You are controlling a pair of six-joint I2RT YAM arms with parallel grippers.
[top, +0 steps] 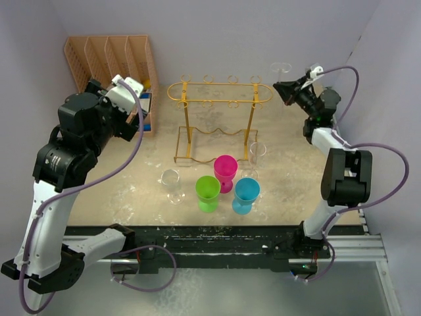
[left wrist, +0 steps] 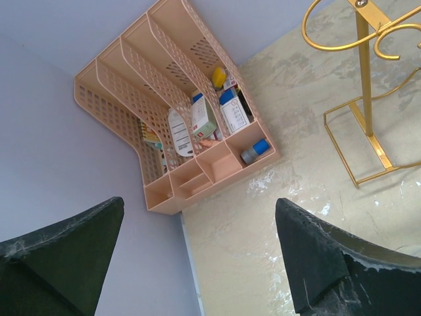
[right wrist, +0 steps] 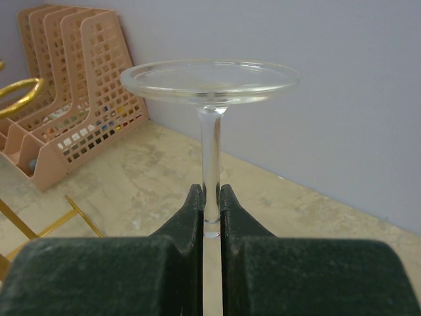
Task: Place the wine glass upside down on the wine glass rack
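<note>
Your right gripper (right wrist: 210, 197) is clamped narrow on the stem of the wine glass (right wrist: 209, 82), with the round foot standing above the fingers, so the glass is held foot-up (the bowl is hidden below the fingers in the wrist view). From above, the glass hangs in the air near the back wall, just off the right end of the wine glass rack (top: 219, 92) and apart from its oval top rail. The rack stands upright at the back middle of the table (top: 118, 191). Your left gripper (left wrist: 200, 204) is spread wide and holds nothing, raised at the left beside the peach file organiser (left wrist: 171, 99). In front of the rack stand a pink goblet (top: 225, 172), a green one (top: 208, 193), a blue one (top: 246, 195) and two clear glasses (top: 171, 184).
</note>
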